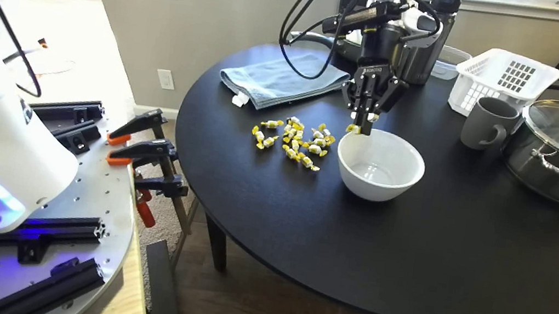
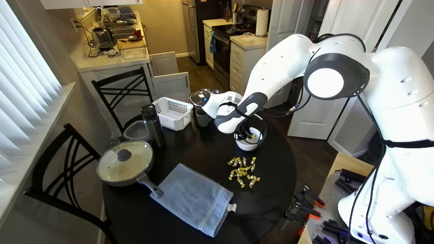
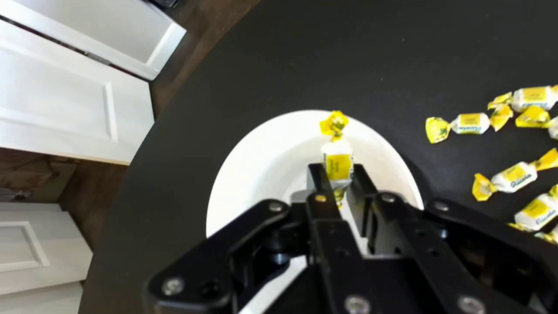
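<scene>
Yellow-and-white, the wrapped candy (image 3: 339, 160) is pinched by the gripper (image 3: 338, 175) across its thick middle, presumably since twisted ends (image 3: 334, 124) would hold less firmly. Beneath, mid-frame in the wrist view, the bowl (image 3: 257, 161) is seen; loose candies (image 3: 471, 124) are spread at right.

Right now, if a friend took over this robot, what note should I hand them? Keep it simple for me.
Gripper: closed on one wrapped candy, held over the white bowl.
Where things are: the bowl stands upright on the black table; the other candies lie loose beside it.
Done: one candy is picked up. The bowl doesn't have any inside yet.
Left: this candy is not yet released, and the loose ones are not yet picked up.
</scene>
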`<state>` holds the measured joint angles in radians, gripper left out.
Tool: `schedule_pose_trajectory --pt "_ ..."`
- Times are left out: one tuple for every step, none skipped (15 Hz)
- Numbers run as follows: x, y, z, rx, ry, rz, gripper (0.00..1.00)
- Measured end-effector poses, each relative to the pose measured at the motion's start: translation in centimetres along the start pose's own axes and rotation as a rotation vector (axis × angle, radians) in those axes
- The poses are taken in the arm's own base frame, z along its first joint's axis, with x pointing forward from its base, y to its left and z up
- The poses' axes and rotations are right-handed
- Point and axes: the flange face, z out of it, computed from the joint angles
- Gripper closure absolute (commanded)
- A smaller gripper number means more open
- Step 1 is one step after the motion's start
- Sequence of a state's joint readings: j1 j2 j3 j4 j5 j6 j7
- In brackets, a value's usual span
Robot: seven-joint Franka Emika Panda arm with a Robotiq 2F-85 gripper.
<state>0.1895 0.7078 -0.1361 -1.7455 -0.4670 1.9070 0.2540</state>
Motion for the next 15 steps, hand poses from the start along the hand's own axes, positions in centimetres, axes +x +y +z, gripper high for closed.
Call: schedule_pose_trajectory --pt "0.3 -0.2 -0.3 -0.021 0.03 0.013 0.96" --pt "0.6 -0.4 -0.6 -0.042 0.061 0.025 0.59" --pt "0.8 -0.6 -0.8 -0.06 0.087 0.039 0.58" --pt "0.9 -0.8 -1.0 -0.076 0.104 0.048 0.52" --pt "1.0 -1.1 -1.1 -0.087 0.114 0.055 0.47" --pt "1.0 -1.4 -1.2 -0.098 0.12 0.056 0.39" --pt "1.0 -1.7 -1.4 -0.11 0.125 0.049 0.34" --pt "1.0 -1.9 -1.5 -0.118 0.129 0.043 0.27" --pt "1.0 -2.1 -1.7 -0.127 0.133 0.039 0.21" --pt "1.0 -2.1 -1.8 -0.13 0.137 0.038 0.15" --pt "1.0 -2.1 -2.0 -0.129 0.141 0.039 0.08" --pt "1.0 -2.0 -2.5 -0.123 0.155 0.04 0.03" --pt "1.0 -2.0 -3.3 -0.104 0.185 0.04 0.0" --pt "1.1 -2.1 -4.4 -0.073 0.227 0.037 0.0" --pt "1.1 -2.3 -5.8 -0.041 0.27 0.029 0.0"
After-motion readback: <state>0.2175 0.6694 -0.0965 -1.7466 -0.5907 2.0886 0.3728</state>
